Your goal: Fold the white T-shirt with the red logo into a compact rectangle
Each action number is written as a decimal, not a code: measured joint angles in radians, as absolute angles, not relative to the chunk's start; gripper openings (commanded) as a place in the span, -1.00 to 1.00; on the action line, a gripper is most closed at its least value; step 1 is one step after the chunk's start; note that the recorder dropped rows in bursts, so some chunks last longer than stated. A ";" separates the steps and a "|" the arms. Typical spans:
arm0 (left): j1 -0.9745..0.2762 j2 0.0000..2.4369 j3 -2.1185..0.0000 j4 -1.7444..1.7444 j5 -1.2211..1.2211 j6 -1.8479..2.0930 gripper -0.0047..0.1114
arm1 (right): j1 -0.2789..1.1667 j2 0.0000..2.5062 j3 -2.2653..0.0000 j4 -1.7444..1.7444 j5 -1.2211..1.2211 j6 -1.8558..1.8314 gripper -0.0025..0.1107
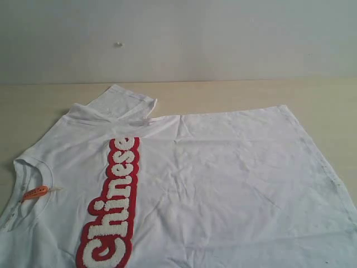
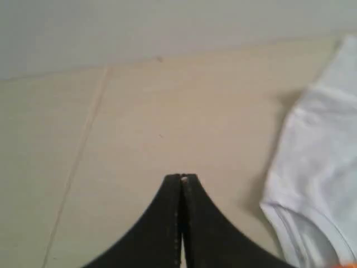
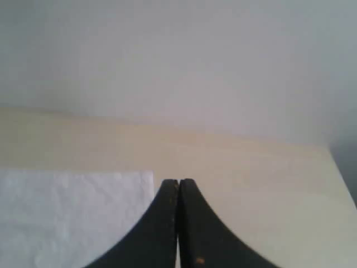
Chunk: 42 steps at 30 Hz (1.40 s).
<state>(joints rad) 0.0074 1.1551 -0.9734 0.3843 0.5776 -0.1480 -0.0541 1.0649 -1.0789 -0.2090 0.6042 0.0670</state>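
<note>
Across the pale wooden tabletop [image 1: 234,92], spread face-up and nearly flat: the large white cotton short-sleeved T-shirt [image 1: 223,184], collar toward the left of the exterior view, hem toward the right, lightly creased, no fold made yet. Laid open this way, presumably, so that edges can be found and brought over cleanly. Down the chest, the red logo [image 1: 114,206], a long strip of chunky white terry letters with a thick red border, uppermost and likely a handy line to fold about. At the far edge, one short white sleeve [image 1: 120,103] sticking out, its tip curled over. Over bare table beside the collar, the black left gripper [image 2: 181,178], clenched on nothing. By a corner of the cloth, the black right gripper [image 3: 178,181], likewise clenched and empty, probably parked clear ahead of a first grasp. Inside the collar, a small orange neck tag [image 1: 34,193].
</note>
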 measured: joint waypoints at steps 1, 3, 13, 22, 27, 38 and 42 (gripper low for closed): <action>0.007 1.199 -1.004 0.284 0.625 -0.024 -0.92 | -0.054 1.114 -1.097 -0.210 0.651 0.051 -0.96; 0.005 1.282 -1.061 0.129 0.745 0.183 -0.92 | -0.054 1.196 -1.127 -0.213 0.726 0.013 -0.96; 0.005 1.520 -1.128 -0.250 1.115 1.033 -0.91 | -0.054 1.497 -1.170 -0.145 0.965 -0.486 -0.71; 0.005 1.565 -0.928 -0.271 0.970 1.552 0.33 | -0.054 1.576 -1.072 0.061 0.951 -1.131 0.37; 0.005 1.582 -0.854 -0.290 0.811 1.586 0.30 | -0.054 1.583 -1.002 0.065 0.882 -1.194 0.37; 0.005 1.734 -0.835 -0.206 0.647 1.590 0.27 | -0.054 1.657 -0.959 0.140 0.641 -1.265 0.37; 0.005 1.775 -0.835 -0.192 0.603 1.597 0.27 | -0.054 1.687 -0.959 0.140 0.636 -1.307 0.37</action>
